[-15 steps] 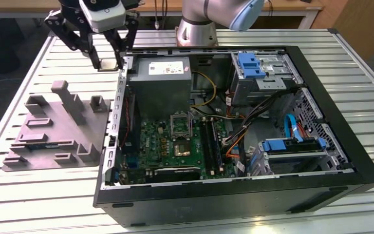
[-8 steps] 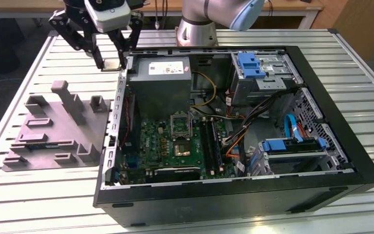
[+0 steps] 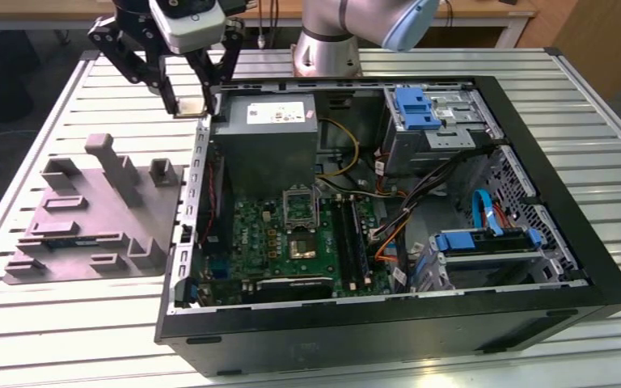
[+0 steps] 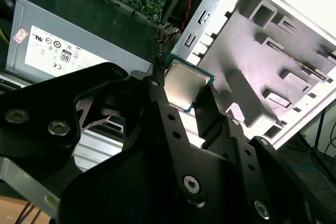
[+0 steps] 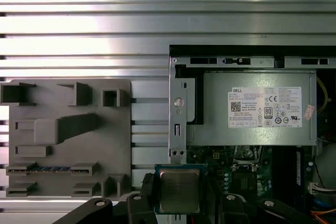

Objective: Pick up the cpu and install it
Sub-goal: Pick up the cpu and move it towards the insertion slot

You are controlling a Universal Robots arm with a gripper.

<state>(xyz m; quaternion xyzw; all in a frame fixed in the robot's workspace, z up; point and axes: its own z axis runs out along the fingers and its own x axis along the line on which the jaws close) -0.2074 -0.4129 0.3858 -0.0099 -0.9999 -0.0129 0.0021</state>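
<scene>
We saw the gripper (image 3: 190, 103) clamped on the cpu (image 3: 191, 107), chip pinched between its two fingers, hanging around 11 o'clock from the green board's socket (image 3: 301, 212) in the exterior view. The power supply (image 5: 218, 132) wore a white printed sticker (image 5: 265, 107).

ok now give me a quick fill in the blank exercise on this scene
1. The black gripper is ___ on the small flat square silvery-topped cpu.
2. The large grey moulded plastic holder lies on the exterior view's ___ of the open black computer case.
3. The grey metal power supply box with a white label sits ___ that case.
Missing words: shut; left; inside.
</scene>
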